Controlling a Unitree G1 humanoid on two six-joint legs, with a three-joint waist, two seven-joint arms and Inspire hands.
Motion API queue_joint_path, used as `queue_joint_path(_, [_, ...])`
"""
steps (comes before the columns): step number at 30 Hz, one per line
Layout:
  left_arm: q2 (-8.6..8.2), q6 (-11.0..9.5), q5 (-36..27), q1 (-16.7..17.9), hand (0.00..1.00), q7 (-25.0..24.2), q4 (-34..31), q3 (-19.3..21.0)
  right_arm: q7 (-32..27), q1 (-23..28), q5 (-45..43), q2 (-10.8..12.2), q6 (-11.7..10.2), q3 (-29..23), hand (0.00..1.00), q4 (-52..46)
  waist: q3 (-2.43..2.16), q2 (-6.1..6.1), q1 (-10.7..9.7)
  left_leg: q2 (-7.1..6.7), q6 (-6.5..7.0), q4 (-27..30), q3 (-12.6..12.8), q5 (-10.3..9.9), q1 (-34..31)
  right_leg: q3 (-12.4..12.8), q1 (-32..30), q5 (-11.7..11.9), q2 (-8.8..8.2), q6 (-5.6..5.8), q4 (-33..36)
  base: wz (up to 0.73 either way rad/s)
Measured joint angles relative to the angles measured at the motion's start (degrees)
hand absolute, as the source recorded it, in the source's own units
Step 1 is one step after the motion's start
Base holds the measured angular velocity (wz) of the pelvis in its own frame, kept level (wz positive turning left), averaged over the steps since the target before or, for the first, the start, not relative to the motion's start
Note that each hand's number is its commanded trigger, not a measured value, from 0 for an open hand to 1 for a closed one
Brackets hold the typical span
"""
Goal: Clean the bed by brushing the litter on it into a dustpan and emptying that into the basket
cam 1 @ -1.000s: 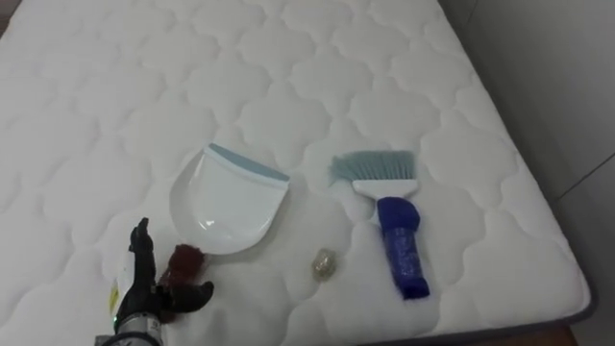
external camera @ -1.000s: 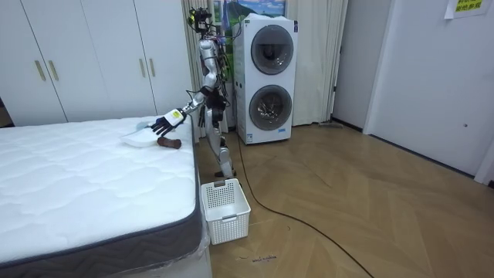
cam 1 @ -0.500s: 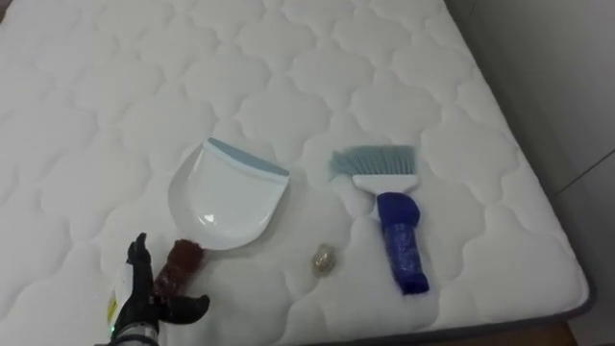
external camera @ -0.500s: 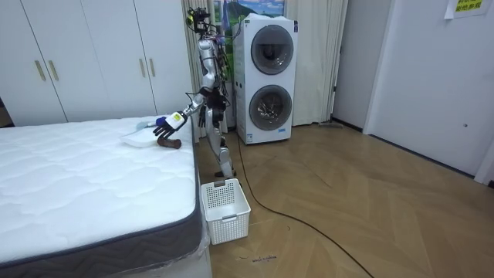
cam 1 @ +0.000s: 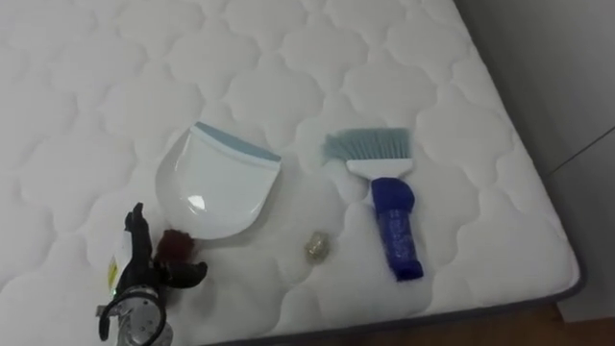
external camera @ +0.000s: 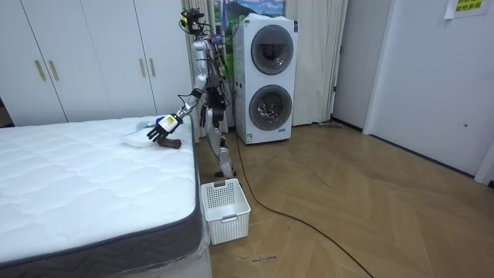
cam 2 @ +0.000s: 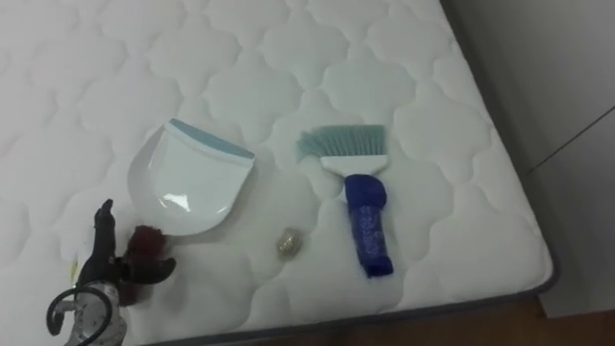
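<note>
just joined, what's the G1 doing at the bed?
It stands at the bed's edge, left hand open at the dark handle of the white dustpan, not closed on it. A blue-handled brush and a small crumpled scrap lie untouched on the mattress beside the pan. Nothing is swept in yet.

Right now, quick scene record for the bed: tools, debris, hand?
surface: white quilted mattress
dustpan: white, blue lip, brown handle toward the robot
brush: blue handle, right of the dustpan, bristles pointing away
debris: small crumpled bit between dustpan and brush, outside the pan
left hand: open, at the dustpan's handle
floor: white basket by the bed
</note>
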Motion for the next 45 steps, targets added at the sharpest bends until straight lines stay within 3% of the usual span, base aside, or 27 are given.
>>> queue_joint_path(8, [0.66, 0.0, 0.0, -2.0, 0.00, 0.0, 3.3, 0.0, 0.0, -1.1, -0.2, 0.0, 0.0, 0.0, 0.00, 0.8, 0.26, 0.31, -1.8, -0.01, 0.00, -0.1, -0.6, 0.0, -0.5, 0.1, -0.5, 0.0, 0.03, 0.00, -0.1, -0.01])
queue_joint_path(17, [0.95, 0.2, 0.0, -3.8, 0.00, -0.7, 9.6, -0.5, 0.0, -2.3, -0.1, -0.1, 0.0, 1.4, 0.00, 2.1, 0.53, 0.10, -2.0, -0.01, 0.00, -0.1, -0.2, 0.0, -0.5, -0.1, -0.5, 0.0, 0.03, 0.00, -0.1, 0.00])
queue_joint_path(18, [0.95, 0.4, -0.1, -4.0, 0.13, -1.2, 10.1, -0.5, 0.0, -2.3, -0.3, -0.1, 0.1, 1.6, 0.00, 2.1, 0.54, 0.07, -2.0, 0.00, 0.00, -0.1, -0.2, 0.0, -0.6, -0.1, -0.5, 0.0, 0.03, 0.00, -0.1, 0.05])
queue_joint_path(21, [1.00, 1.5, -1.1, -5.0, 0.80, -3.1, 10.8, -0.4, 0.0, -2.9, -0.4, -0.1, 0.7, 1.5, 0.00, 2.1, 0.56, 0.06, -2.0, 0.01, 0.00, 0.0, -0.2, 0.0, -1.7, -0.4, -1.5, 0.0, -0.01, 0.00, -0.1, 0.04])
queue_joint_path(22, [1.00, 1.8, -1.1, -5.3, 0.95, -3.5, 11.1, -0.4, 0.0, -3.0, -0.4, -0.1, 0.9, 1.5, 0.00, 2.1, 0.56, 0.06, -2.0, 0.00, 0.00, 0.0, -0.2, 0.0, -1.9, -0.4, -1.7, 0.0, -0.01, 0.00, -0.1, 0.00])
queue_joint_path(23, [1.01, 2.1, -1.0, -5.7, 1.00, -4.0, 11.7, -0.1, 0.0, -3.2, -0.6, -0.1, 1.1, 1.4, 0.00, 2.1, 0.55, 0.05, -1.9, 0.00, 0.00, -0.1, -0.2, 0.0, -2.0, -0.3, -2.0, 0.0, -0.01, -0.01, 0.0, -0.04])
queue_joint_path(25, [1.23, 2.4, -1.0, -6.2, 1.00, -3.9, 12.4, 0.7, 0.0, -3.3, -1.4, -0.1, 1.2, 0.9, 0.00, 2.1, 0.54, 0.09, -1.9, -0.01, 0.00, -0.1, -0.2, 0.0, -2.0, -0.1, -2.1, 0.0, -0.01, -0.01, 0.0, -0.05])
queue_joint_path(27, [2.74, 3.1, -1.1, -7.0, 1.00, -3.9, 12.9, 1.6, -0.1, -3.3, -1.7, -0.1, 1.4, 0.9, 0.00, 2.1, 0.53, 0.10, -1.8, -0.01, 0.00, -0.1, -0.2, 0.0, -2.0, 0.0, -2.2, 0.0, 0.00, -0.01, 0.0, 0.00])
queue_joint_path(33, [3.54, 4.6, -1.1, -8.0, 1.00, -3.9, 15.6, 1.9, -0.2, -3.6, -2.2, -0.2, 2.1, 0.9, 0.00, 2.1, 0.51, 0.03, -1.8, -0.10, 0.00, -0.7, -0.4, 0.0, -1.4, -0.4, -2.2, 0.0, -0.02, -0.01, 0.1, -0.08])
queue_joint_path(36, [3.45, 5.8, -1.1, -8.0, 1.00, -5.4, 17.5, 1.3, -0.5, -3.8, -2.2, -0.1, 2.1, 1.0, 0.00, 2.1, 0.52, 0.05, -1.8, -0.17, 0.00, -1.5, -1.9, 0.0, -0.4, -0.2, -2.3, 0.0, 0.07, -0.01, 0.8, -0.13])
queue_joint_path(39, [2.03, 5.5, -1.2, -6.9, 1.00, -5.9, 18.0, 0.1, -1.6, -3.8, -2.2, -0.1, 2.0, 1.1, 0.00, 2.2, 0.52, 0.04, -1.8, -0.21, 0.00, -1.4, -4.1, 0.0, 0.2, -0.6, -2.7, 0.0, 0.00, -0.01, 2.5, -0.11])
queue_joint_path(43, [2.23, 5.7, -1.2, -7.2, 1.00, -6.6, 18.2, -0.5, -2.0, -4.3, -2.2, 0.0, 2.0, 1.6, 0.00, 2.3, 0.54, 0.06, -1.8, -0.22, 0.01, -1.5, -4.8, 0.0, 0.1, -0.8, -3.7, 0.0, -0.10, -0.03, 4.2, -0.03])
queue_joint_path(44, [1.92, 6.0, -1.2, -7.2, 1.00, -7.0, 18.4, -0.6, -2.2, -4.6, -2.0, -0.1, 1.9, 1.6, 0.00, 2.3, 0.84, 0.31, -1.7, 0.45, 0.17, -1.6, -7.5, 0.2, 0.5, -1.9, -6.0, -0.4, -0.07, -0.58, 8.2, -0.42])
queue_joint_path(45, [2.40, 6.2, -1.1, -7.0, 1.00, -7.3, 18.6, -0.6, -2.8, -5.3, -1.5, -0.1, 1.5, 1.9, 0.00, 2.0, 1.27, 1.06, -1.4, 1.62, 0.16, -1.5, -11.8, 0.2, 0.5, -2.1, -9.3, -1.8, 2.04, -3.05, 7.1, -0.61])
